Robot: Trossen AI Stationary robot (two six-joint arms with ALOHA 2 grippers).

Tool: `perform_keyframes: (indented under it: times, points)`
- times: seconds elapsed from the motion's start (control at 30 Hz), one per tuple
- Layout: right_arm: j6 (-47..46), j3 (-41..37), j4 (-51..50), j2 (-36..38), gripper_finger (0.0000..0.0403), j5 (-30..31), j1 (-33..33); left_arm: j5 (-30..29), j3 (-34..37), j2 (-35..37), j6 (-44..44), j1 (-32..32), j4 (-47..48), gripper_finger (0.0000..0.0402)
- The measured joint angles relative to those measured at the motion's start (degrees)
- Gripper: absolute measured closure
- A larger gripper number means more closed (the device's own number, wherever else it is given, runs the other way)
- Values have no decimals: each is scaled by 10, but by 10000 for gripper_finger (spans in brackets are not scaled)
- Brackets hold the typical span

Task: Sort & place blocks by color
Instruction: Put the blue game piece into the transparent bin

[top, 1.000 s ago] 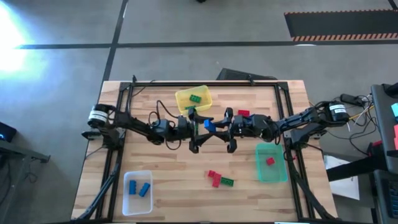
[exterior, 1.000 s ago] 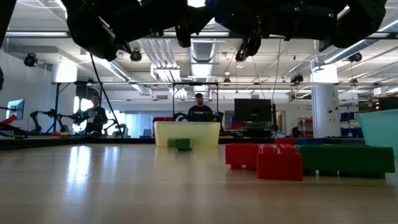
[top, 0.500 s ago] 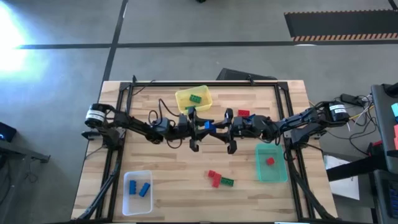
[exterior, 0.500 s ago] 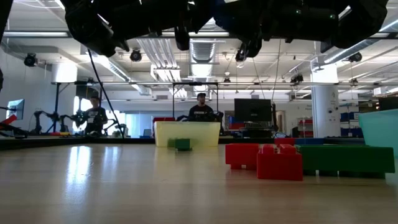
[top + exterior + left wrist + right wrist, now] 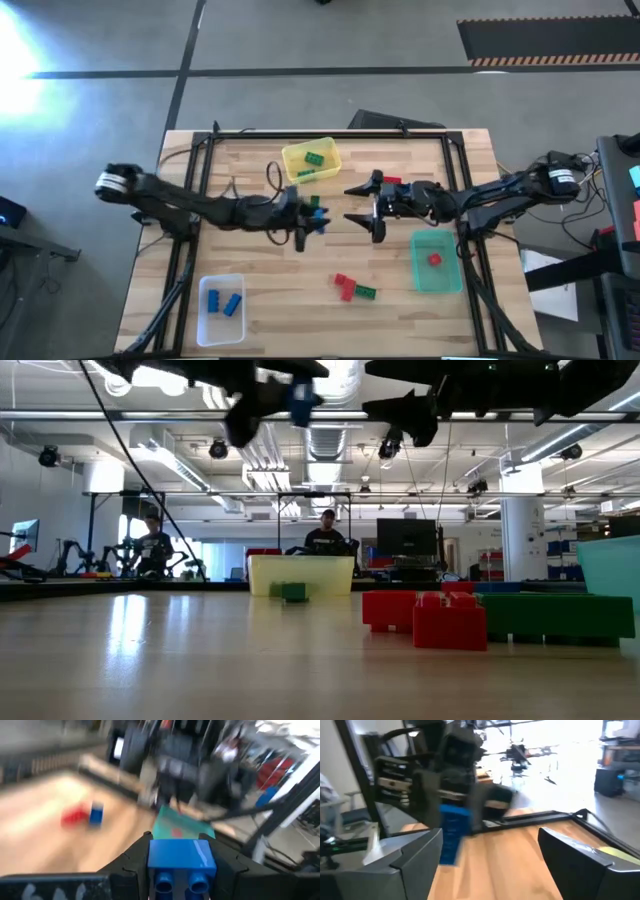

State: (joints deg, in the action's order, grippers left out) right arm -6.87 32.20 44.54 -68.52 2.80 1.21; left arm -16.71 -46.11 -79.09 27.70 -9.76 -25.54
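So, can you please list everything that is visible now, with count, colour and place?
blue block: one, blue, held in the left gripper above the table middle
blocks in clear bin: two, blue, near left corner
blocks in yellow bin: two, green, far middle
block in green bin: one, red, right side
loose blocks: red ones and two green, near middle of the table
red block: one, by the right gripper
people: two, in the room behind
left gripper: shut on the blue block
right gripper: open, empty, middle of the table
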Motion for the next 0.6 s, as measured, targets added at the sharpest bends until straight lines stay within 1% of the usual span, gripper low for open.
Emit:
perform_keyframes:
  times: [0.1, 0.2, 0.3, 0.37, 0.47, 0.53, 0.6]
  points:
    - [5, 1, -52, 37, 80, 31, -1, -33, -5, 51, 122, -42, 159, 284]
    - [22, 2, -75, 66, 84, 64, -1, -59, -22, 83, 256, -92, 301, 284]
    - [42, 3, -79, 80, 93, 80, -1, -55, -58, 94, 386, -143, 447, 284]
    - [52, 3, -77, 83, 99, 83, -2, -26, -92, 88, 463, -174, 553, 284]
    - [64, 3, -75, 86, 106, 93, -1, 52, -142, 73, 582, -219, 719, 284]
    - [65, 3, -76, 85, 110, 93, -1, 113, -163, 56, 640, -250, 802, 284]
    - [65, 3, -81, 84, 111, 93, -1, 147, -169, 42, 690, -276, 863, 284]
